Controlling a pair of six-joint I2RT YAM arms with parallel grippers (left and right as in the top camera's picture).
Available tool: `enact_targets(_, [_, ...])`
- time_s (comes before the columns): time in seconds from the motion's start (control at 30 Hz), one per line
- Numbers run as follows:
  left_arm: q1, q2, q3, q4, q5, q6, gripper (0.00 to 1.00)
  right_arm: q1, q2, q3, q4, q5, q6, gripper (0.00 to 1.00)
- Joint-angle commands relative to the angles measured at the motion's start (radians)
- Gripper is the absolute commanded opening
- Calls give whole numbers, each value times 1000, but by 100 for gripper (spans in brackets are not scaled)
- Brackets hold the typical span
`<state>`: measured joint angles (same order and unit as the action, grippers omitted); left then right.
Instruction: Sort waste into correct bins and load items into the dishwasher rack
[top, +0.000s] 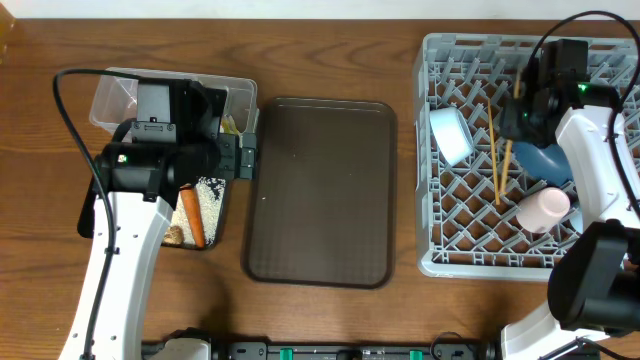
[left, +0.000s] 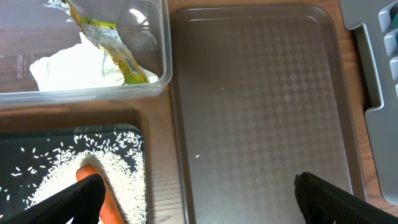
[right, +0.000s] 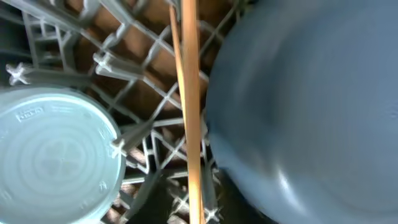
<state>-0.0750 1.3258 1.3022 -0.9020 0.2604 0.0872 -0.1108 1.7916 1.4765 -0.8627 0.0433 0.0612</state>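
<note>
Thin wooden chopsticks (top: 495, 160) lie in the light grey lattice dishwasher rack (top: 440, 262). Loading step, likely near done. Right gripper (top: 515, 112) overhead, grip unclear. Left gripper (left: 198, 186) wide open, empty. Next: confirm release, retract.

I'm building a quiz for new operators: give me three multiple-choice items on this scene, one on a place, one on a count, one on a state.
1. The small orange carrot lies in: A. the clear plastic tub; B. the shallow glossy black tray; C. the dark brown serving tray.
2. Small cups in the light grey plastic rack: A. one; B. two; C. three.
3. The left pincer is: A. open; B. shut on the carrot; C. out of view.
Key: 1B, it lies among white rice grains there; 2B, a light blue cup, a pink cup; 3A, its fingers stand wide apart.
</note>
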Motion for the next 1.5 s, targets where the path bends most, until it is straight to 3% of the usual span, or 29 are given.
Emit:
enact_targets(0.0, [2, -6, 11, -3, 8, 21, 98, 8, -25, 9, 9, -39, -26, 50])
enact_targets(0.4, [2, -6, 11, -3, 8, 21, 98, 59, -344, 34, -76, -444, -6, 66])
enact_targets(0.43, [2, -6, 11, -3, 9, 21, 98, 79, -380, 34, -92, -486, -6, 74])
enact_targets(0.47, [2, -6, 11, -3, 8, 21, 98, 93, -400, 34, -101, -507, -6, 95])
enact_targets(0.5, [2, -6, 11, -3, 9, 21, 98, 110, -423, 34, -115, -533, -6, 99])
enact_targets(0.67, [2, -6, 11, -3, 9, 21, 98, 221, -529, 34, -206, -691, 69, 99])
enact_targets(1.0, [2, -6, 11, -3, 9, 21, 98, 273, -677, 34, -254, -398, 26, 99])
enact_targets(1.3, [2, -6, 11, -3, 9, 21, 98, 276, -898, 20, -241, -295, -195, 99])
enact_targets(1.47, [2, -6, 11, -3, 8, 21, 98, 267, -1013, -75, -189, -200, -288, 99])
